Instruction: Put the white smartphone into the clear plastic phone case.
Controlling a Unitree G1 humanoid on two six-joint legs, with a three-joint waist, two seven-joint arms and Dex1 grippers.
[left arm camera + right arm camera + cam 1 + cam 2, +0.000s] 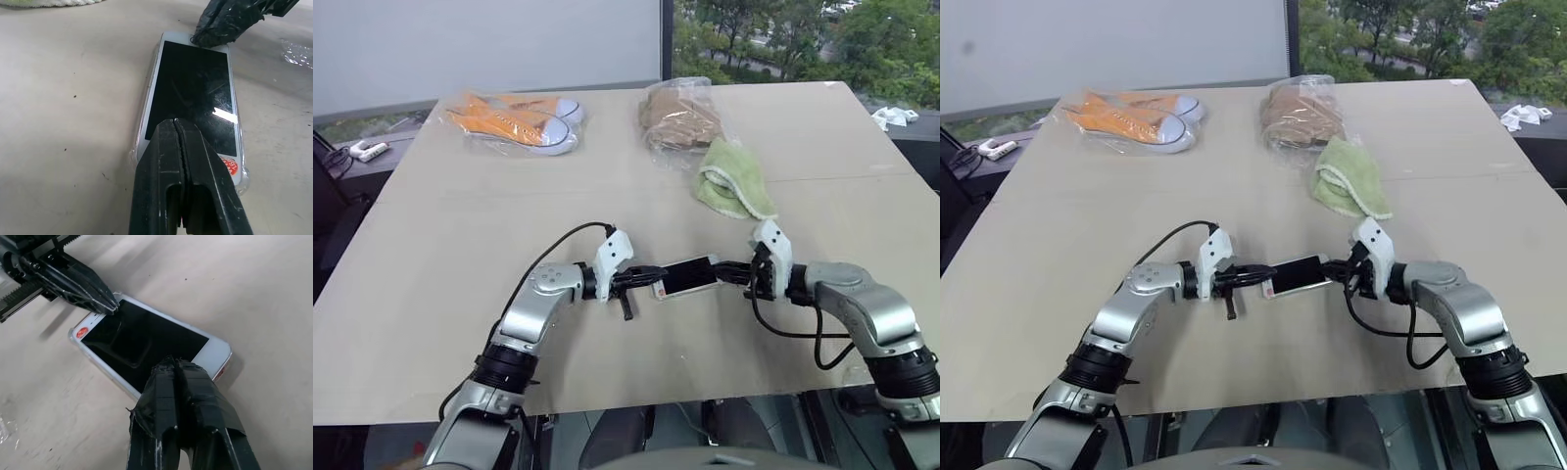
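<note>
Both grippers are closed tight, fingers pressed together, holding nothing. The left gripper presses its tip down on one end of the white smartphone, and the right gripper presses on the other end. The phone lies screen-up on the counter between them, seated in the clear plastic phone case, whose rim shows around its edges. Farther back lie a green cloth, a bagged brown item and bagged orange sneakers.
</note>
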